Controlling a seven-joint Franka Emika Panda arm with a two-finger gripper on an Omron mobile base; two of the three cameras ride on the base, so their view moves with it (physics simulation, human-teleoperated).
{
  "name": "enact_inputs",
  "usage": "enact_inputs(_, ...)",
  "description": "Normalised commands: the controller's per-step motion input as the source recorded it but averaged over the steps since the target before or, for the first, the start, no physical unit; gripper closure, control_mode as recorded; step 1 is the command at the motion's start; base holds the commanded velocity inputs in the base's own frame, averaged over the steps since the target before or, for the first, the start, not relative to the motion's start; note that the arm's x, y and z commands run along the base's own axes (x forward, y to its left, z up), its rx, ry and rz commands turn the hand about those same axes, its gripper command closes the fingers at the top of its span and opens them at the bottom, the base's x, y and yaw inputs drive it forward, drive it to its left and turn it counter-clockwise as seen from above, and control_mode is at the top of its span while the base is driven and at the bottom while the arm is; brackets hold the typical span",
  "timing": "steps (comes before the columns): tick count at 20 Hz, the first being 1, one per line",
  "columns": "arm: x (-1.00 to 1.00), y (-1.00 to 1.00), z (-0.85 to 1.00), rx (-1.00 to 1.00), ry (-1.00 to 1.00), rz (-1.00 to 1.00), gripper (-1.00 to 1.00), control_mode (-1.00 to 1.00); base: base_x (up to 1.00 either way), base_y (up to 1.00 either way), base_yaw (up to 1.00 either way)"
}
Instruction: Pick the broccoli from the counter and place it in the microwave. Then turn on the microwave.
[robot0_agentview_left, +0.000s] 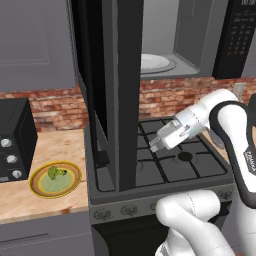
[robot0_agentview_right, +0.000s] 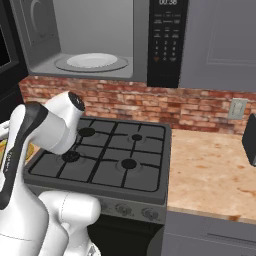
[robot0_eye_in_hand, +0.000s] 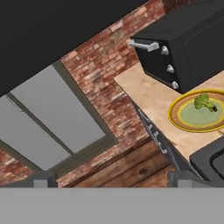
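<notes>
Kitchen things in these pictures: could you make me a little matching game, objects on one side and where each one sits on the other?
Things:
1. small bumpy green broccoli floret
2. white round turntable
3. small black oven with three silver knobs
4. two-finger gripper

Places:
A. inside the open grey microwave
B. on the tan wood-grain counter, left of the plate
C. above the dark gas stove top
D. on the round yellow-rimmed green plate

Pairs: 1-D, 2-A, 3-B, 4-C

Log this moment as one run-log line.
stage: reaching | broccoli: on plate, counter | microwave: door open | gripper: above stove, holding nothing
</notes>
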Motion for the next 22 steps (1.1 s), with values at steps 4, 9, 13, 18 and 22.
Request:
enact_inputs(4, 0.26, 0.33, -0.16, -0.03, -0.18, 0.00, -1.00, -1.00, 0.00, 0.00, 0.00)
enact_inputs(9, 0.21, 0.09, -0.19, -0.01, -0.18, 0.00, -1.00, -1.00, 0.00, 0.00, 0.00)
enact_inputs(13, 0.26, 0.04, -0.18, 0.00, -0.11, -0.02, -1.00, -1.00, 0.00, 0.00, 0.00)
enact_inputs(18, 0.29, 0.24, -0.29, 0.00, -0.07, -0.01, -1.00, -1.00, 0.00, 0.00, 0.00)
enact_inputs(22, 0.26, 0.30, -0.29, -0.01, -0.05, -0.01, -1.00, -1.00, 0.00, 0.00, 0.00)
